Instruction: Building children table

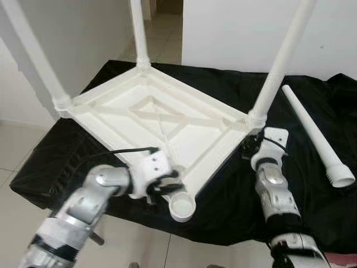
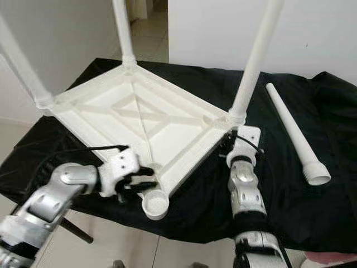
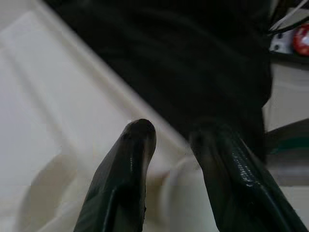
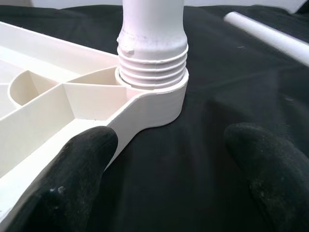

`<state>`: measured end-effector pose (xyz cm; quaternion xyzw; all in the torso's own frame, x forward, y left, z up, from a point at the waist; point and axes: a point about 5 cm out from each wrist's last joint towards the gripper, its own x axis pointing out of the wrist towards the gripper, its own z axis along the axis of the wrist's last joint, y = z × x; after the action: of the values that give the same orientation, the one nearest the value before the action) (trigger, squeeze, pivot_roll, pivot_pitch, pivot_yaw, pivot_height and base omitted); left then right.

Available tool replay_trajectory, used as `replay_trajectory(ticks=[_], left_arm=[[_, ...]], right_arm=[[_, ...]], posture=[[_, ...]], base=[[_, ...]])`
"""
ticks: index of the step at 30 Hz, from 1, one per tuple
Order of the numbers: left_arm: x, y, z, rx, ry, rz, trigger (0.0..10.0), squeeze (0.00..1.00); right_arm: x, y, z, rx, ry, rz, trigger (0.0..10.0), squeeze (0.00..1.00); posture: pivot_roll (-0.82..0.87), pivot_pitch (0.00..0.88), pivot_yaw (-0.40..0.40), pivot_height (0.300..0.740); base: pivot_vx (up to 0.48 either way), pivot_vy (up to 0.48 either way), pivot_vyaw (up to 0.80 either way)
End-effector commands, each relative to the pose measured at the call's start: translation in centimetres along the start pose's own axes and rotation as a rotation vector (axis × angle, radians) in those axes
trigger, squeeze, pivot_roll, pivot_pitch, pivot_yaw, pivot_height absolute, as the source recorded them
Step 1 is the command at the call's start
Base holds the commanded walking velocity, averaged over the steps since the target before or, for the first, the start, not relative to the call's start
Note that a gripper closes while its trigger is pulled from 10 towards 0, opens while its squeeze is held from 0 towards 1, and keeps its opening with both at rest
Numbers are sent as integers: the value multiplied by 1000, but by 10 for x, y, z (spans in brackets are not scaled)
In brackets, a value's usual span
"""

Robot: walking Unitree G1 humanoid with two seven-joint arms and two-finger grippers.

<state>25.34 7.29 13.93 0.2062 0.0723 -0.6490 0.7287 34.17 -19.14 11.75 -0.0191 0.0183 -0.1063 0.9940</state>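
A white plastic table top (image 1: 146,114) lies upside down on a black cloth. Three white legs stand screwed into its corners: at the right (image 1: 279,61), at the back (image 1: 138,33) and at the left (image 1: 33,50). The near corner's round socket (image 1: 182,207) has no leg in it. A fourth leg (image 1: 315,134) lies loose on the cloth to the right. My left gripper (image 1: 167,184) is open over the top's rim beside that socket (image 3: 183,193). My right gripper (image 4: 171,137) stands open just short of the right leg's threaded base (image 4: 153,58), not touching it.
The black cloth (image 1: 234,184) covers a low surface whose front edge runs just under my arms. Tiled floor (image 1: 11,145) lies to the left, and white walls with a doorway (image 1: 167,22) stand behind. Bare cloth lies between the table top and the loose leg.
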Motion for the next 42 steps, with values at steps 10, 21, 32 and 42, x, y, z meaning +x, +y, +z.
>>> replay_trajectory(ticks=[10,21,32,42], left_arm=[[3,18,14,33,-13,121,10000,0],[-32,61,26,52,-67,298,10000,0],[-65,86,-8,10,98,274,10000,1000],[-69,91,-40,12,259,209,10000,608]], right_arm=[[6,1,7,8,-64,5,10000,0],[-19,-32,9,37,-193,-67,10000,0],[-52,-37,13,53,-263,117,10000,0],[-57,-46,21,3,-279,197,10000,0]], posture=[[-41,0,12,740],[-55,0,26,740],[-67,0,14,740],[-77,0,33,740]], base=[[0,0,0],[0,0,0],[0,0,0],[0,0,0]])
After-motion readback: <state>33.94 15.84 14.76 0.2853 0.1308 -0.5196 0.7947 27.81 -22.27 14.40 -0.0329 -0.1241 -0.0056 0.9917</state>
